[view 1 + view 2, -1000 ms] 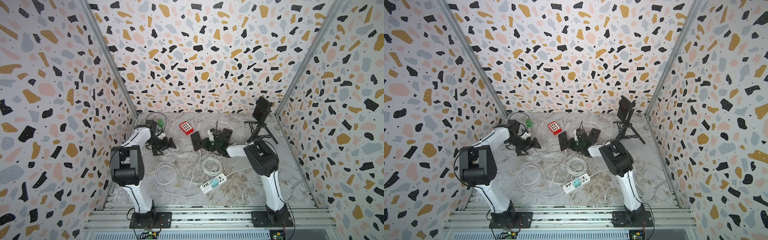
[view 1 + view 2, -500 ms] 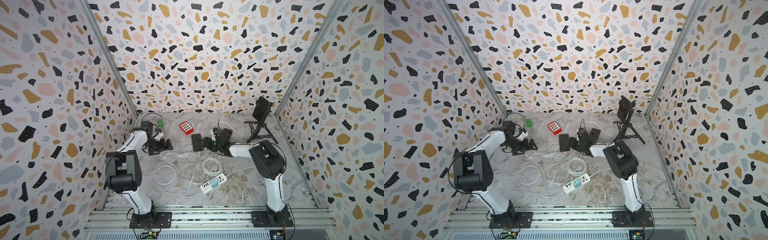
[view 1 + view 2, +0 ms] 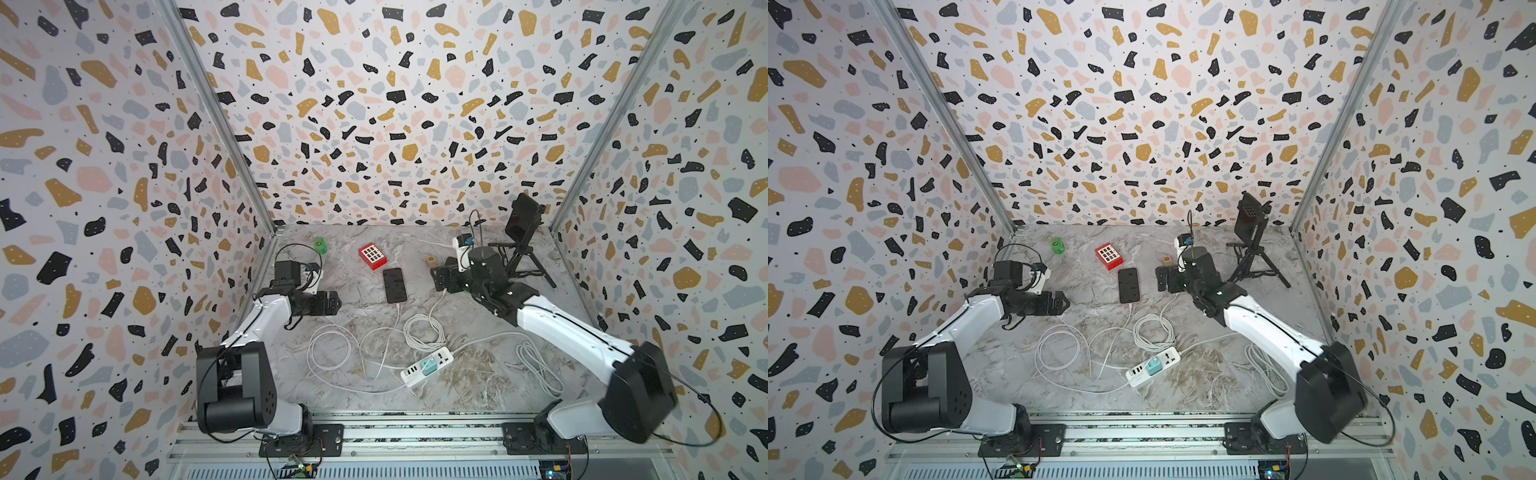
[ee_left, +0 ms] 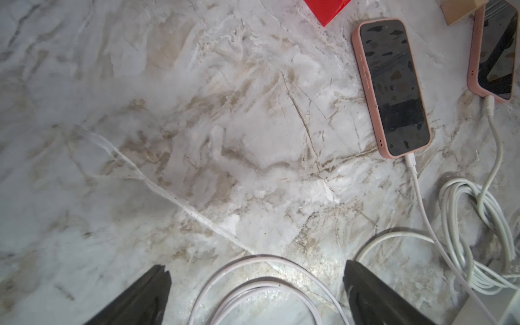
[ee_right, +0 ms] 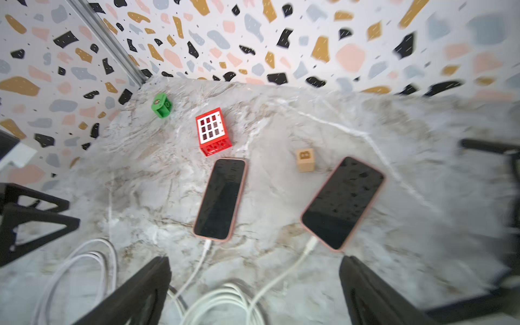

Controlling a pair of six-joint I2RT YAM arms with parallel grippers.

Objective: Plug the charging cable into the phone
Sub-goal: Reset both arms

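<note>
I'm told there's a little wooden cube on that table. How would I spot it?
On the marble-patterned tabletop, a pink-cased phone lies next to a second pink-cased phone. The small tan wooden cube stands between their cable-free ends, close to the second one. It is pale bare wood, unlike the red grid-topped box and green block nearby.

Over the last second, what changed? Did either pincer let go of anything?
Right pincer opened, now holds nothing, and drew back well away from the phone toward its own side. Left pincer barely shifted and stayed open and empty. The phone with the cable in its port shifted a little; unmoved: the red block and the power strip.
</note>
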